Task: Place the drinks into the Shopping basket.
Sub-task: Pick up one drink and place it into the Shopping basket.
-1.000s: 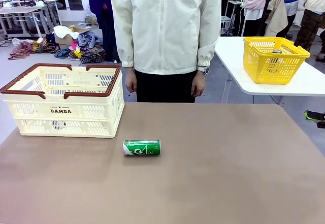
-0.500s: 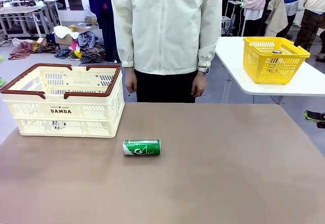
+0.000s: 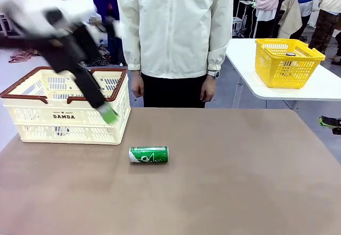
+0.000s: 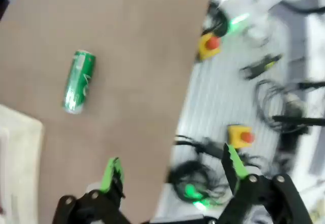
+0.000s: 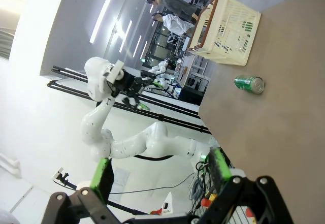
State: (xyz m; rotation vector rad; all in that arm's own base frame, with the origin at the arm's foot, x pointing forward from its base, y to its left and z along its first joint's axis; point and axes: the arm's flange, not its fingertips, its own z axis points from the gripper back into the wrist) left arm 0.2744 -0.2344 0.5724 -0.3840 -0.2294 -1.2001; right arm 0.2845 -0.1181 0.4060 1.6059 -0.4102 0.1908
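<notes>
One slim green metal can (image 3: 148,154) left to load.
Left gripper (image 4: 172,169) (spread, empty) hangs by the cream plastic lattice basket (image 3: 74,131) at the table's (image 3: 240,181) far-left corner; right gripper (image 5: 160,170) likewise agape.

Left arm (image 5: 147,144): white, glossy, rounded segments; a motion-blurred smear in the front view.
Left gripper (image 4: 172,168): black linkage frame with round pivot screws; two fingers faced with bright green pads (image 4: 112,171).
Right gripper (image 5: 160,170): same black frame, silver screw heads, green pads.
Jacket (image 3: 175,27): cream-white, front zip, gathered elastic cuffs.
Trousers (image 3: 173,92): black.
Wristwatch (image 3: 213,73): dark-faced, at one cuff.
</notes>
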